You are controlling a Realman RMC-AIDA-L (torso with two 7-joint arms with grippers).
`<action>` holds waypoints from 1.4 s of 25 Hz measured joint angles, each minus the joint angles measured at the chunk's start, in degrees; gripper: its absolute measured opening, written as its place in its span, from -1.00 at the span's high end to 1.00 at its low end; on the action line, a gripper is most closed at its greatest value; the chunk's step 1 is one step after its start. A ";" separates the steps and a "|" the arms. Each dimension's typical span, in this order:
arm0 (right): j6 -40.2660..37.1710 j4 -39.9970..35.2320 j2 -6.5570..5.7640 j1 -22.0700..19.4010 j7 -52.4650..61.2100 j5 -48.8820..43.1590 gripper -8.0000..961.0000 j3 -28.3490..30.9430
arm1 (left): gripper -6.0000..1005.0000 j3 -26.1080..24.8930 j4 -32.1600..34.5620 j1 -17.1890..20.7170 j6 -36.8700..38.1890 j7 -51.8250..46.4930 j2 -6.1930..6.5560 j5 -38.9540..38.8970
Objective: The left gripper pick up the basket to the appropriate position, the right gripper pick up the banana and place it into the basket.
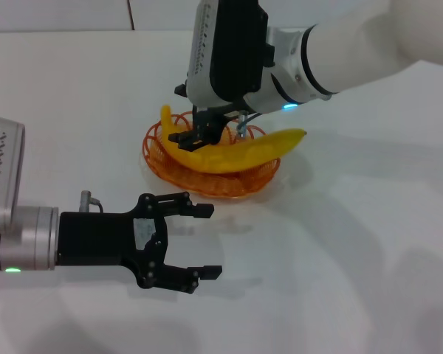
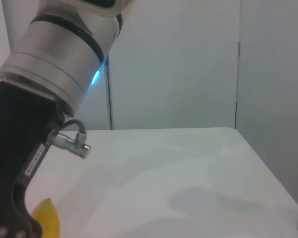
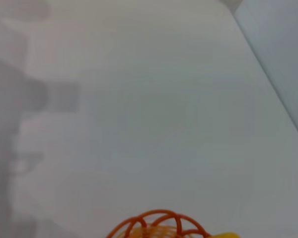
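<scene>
The orange wire basket (image 1: 162, 158) rests on the white table at centre, and the yellow banana (image 1: 258, 147) lies across it with one end sticking out past the right rim. My right gripper (image 1: 198, 135) hangs over the banana's left part, fingers spread and right at the fruit. My left gripper (image 1: 203, 242) is open and empty above the table in front of the basket, apart from it. The left wrist view catches the banana's tip (image 2: 45, 218) beside the right arm's black claw. A stretch of the basket's rim (image 3: 159, 224) appears in the right wrist view.
The white table (image 1: 369, 243) spreads out around the basket. A pale wall (image 2: 188, 64) stands behind the table's far edge.
</scene>
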 joint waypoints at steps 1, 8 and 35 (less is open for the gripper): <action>0.18 -0.10 0.00 0.00 -0.02 0.38 -0.22 0.00 | -0.75 0.00 0.00 0.00 0.00 0.00 0.00 0.00; 0.37 -2.97 -0.15 -0.94 -0.26 1.85 -0.75 0.41 | -0.75 0.00 0.00 0.31 -0.01 0.00 0.03 0.00; -0.22 -13.50 -0.53 -20.57 -22.29 26.56 -0.78 22.62 | -0.75 0.02 -0.07 1.59 0.41 6.75 -0.09 -9.90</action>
